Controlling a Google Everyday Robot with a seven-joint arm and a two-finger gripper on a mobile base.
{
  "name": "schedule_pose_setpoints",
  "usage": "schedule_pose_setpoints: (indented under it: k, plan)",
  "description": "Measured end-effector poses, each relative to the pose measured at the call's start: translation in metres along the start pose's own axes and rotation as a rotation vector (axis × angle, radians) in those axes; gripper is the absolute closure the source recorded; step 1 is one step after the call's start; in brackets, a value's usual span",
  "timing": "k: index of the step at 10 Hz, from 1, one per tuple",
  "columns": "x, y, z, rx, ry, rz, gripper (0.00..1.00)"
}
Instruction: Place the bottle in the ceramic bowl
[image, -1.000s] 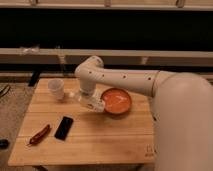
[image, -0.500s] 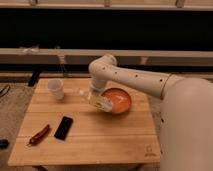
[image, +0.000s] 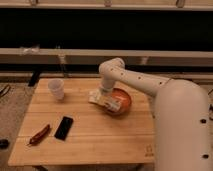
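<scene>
The ceramic bowl (image: 123, 99), orange-red inside, sits right of centre on the wooden table (image: 90, 145). My gripper (image: 106, 100) hangs down from the white arm at the bowl's left rim. It is shut on the bottle (image: 112, 105), a whitish oblong that lies tilted across the bowl's left edge, partly over the bowl. The gripper hides the bottle's upper part and the bowl's left side.
A white plastic cup (image: 56, 89) stands at the table's back left. A black phone (image: 63, 127) and a red elongated object (image: 39, 135) lie at the front left. The big white arm body (image: 180, 125) fills the right side. A dark wall and a rail run behind the table.
The gripper has moved right with the bottle, from left of the bowl to over its left rim. The other things have not moved.
</scene>
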Motion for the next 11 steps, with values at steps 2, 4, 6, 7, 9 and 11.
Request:
schedule_pose_setpoints:
  k: [2, 4, 6, 7, 9, 11]
  plan:
    - [0.008, -0.015, 0.003, 0.014, 0.015, 0.017, 0.77]
    - [0.017, -0.025, 0.001, 0.032, 0.026, 0.032, 0.58]
    - [0.027, -0.029, -0.002, 0.047, 0.046, 0.038, 0.38]
    - [0.034, -0.031, -0.004, 0.056, 0.058, 0.040, 0.27]
    - [0.043, -0.032, -0.008, 0.068, 0.072, 0.046, 0.20]
    - [0.050, -0.034, -0.013, 0.078, 0.078, 0.051, 0.20]
